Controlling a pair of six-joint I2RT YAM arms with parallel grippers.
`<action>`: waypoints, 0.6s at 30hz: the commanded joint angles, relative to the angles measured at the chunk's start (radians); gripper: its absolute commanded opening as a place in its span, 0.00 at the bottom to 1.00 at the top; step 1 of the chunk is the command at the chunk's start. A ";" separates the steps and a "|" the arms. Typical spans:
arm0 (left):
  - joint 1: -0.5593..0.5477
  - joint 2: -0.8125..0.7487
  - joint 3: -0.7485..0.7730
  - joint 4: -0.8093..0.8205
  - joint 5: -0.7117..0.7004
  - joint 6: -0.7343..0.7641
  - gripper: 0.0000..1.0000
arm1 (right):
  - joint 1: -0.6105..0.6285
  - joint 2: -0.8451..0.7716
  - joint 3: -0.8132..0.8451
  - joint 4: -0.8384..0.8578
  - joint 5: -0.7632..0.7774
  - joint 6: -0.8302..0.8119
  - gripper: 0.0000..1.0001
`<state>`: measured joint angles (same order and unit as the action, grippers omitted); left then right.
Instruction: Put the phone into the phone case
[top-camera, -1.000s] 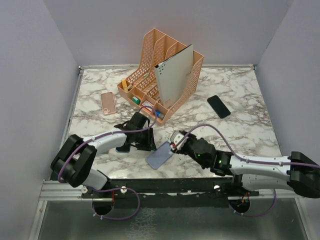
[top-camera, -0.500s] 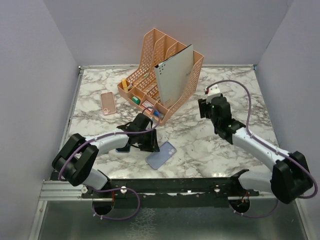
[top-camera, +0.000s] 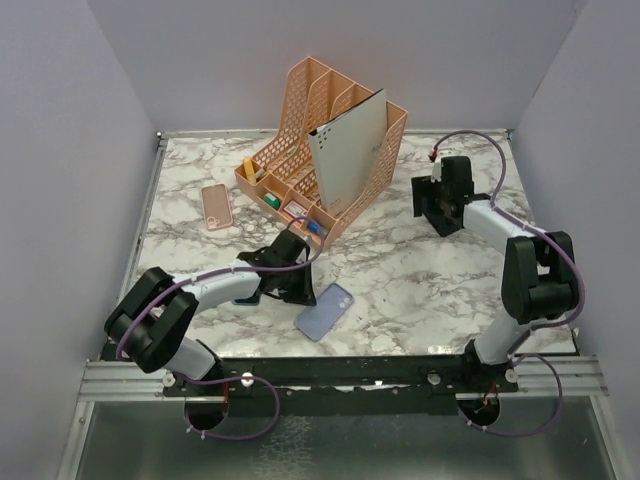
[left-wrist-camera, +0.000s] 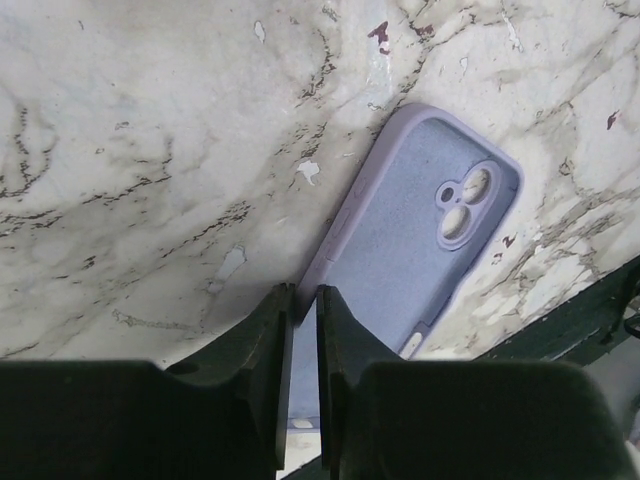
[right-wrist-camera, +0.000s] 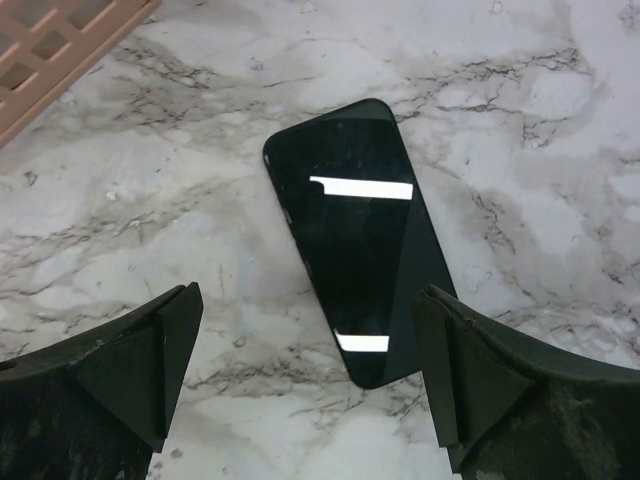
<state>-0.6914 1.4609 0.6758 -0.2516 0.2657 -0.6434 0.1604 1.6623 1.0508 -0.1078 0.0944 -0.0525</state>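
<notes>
Right wrist view: the phone (right-wrist-camera: 355, 240) is seen lying flat and screen-up on the marbled counter (right-wrist-camera: 520, 110), two bright bars of light reflected in its black glass. No lettering on it can be made out. The right hand (right-wrist-camera: 305, 300) is held above it with its jaws spread wide, one finger to each side of the phone's near end, and nothing is gripped. A corner of the peach desk organiser (right-wrist-camera: 60, 40) is caught at the upper left, near the phone but apart from it.

From the top external view, the organiser (top-camera: 320, 150) is seen standing at the back centre with a grey board (top-camera: 348, 155) upright in it. Small coloured items in its front trays are too small for any label to be read. A pink case (top-camera: 216, 206) lies alone on the left.

The lilac phone case (top-camera: 325, 311) lies near the front edge, hollow side up, well apart from the phone. The left hand (left-wrist-camera: 300, 300) is drawn narrow, its fingertips closed on the case's side wall about midway along its long side.
</notes>
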 joint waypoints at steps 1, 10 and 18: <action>-0.013 -0.001 -0.029 0.019 -0.057 -0.033 0.16 | -0.038 0.091 0.093 -0.087 -0.074 -0.051 0.93; -0.016 -0.014 -0.058 0.117 -0.108 -0.137 0.00 | -0.085 0.221 0.224 -0.168 -0.081 -0.143 0.98; -0.016 -0.064 -0.045 0.119 -0.168 -0.179 0.09 | -0.110 0.284 0.292 -0.200 -0.158 -0.186 1.00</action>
<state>-0.7086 1.4410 0.6361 -0.1585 0.1745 -0.7856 0.0605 1.9011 1.2865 -0.2508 0.0017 -0.1936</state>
